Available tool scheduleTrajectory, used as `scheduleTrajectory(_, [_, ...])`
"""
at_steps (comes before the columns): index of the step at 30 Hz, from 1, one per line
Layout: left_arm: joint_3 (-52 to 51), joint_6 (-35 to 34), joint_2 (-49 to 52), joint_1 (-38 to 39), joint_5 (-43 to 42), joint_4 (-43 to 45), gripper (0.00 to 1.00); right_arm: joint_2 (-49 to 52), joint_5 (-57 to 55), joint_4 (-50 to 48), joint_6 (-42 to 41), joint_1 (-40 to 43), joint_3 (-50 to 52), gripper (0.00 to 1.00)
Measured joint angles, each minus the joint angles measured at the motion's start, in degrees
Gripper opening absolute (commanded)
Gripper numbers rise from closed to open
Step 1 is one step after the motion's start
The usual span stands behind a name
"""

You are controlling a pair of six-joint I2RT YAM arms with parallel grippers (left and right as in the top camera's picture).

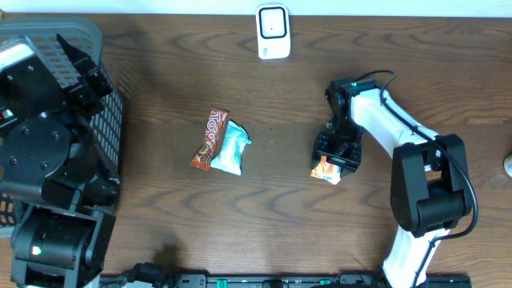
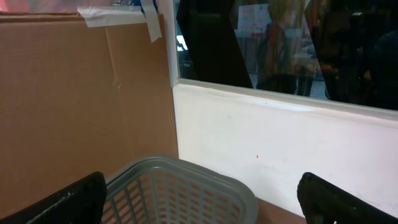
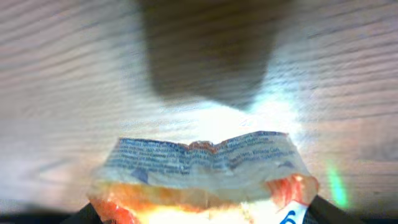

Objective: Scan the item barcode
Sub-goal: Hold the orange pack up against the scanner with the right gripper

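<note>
The orange packet (image 3: 205, 168) sits inside the right pincer (image 1: 334, 162); whether clamped, cannot tell.

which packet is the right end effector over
The orange packet, lying alone, directly beneath the right end effector. The red bar and blue packet lie touching mid-table, well clear of it.
</note>
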State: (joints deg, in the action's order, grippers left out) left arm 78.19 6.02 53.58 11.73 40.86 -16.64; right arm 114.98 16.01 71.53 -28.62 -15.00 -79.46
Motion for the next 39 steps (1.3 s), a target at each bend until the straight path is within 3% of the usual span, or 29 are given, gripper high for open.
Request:
scheduleTrajectory(12, [0.0, 0.0, 0.0, 0.0, 0.0, -0.02, 0.98, 0.02, 5.64, 5.81, 3.91, 0.0, -2.62, 0.58])
scheduleTrajectory(28, [0.0, -0.02, 0.0, 0.0, 0.0, -0.02, 0.98, 0.15, 6.29, 0.33, 5.05, 0.0, -7.85, 0.56])
scheduleTrajectory(34, [0.0, -0.02, 0.0, 0.0, 0.0, -0.02, 0.98, 0.15, 6.27, -9.4, 6.86, 0.0, -15.08, 0.57])
scheduleTrajectory(39, [0.0, 0.0, 0.0, 0.0, 0.0, -0.35, 0.98, 0.15, 6.27, -23.8, 8.37, 0.0, -17.49, 0.6])
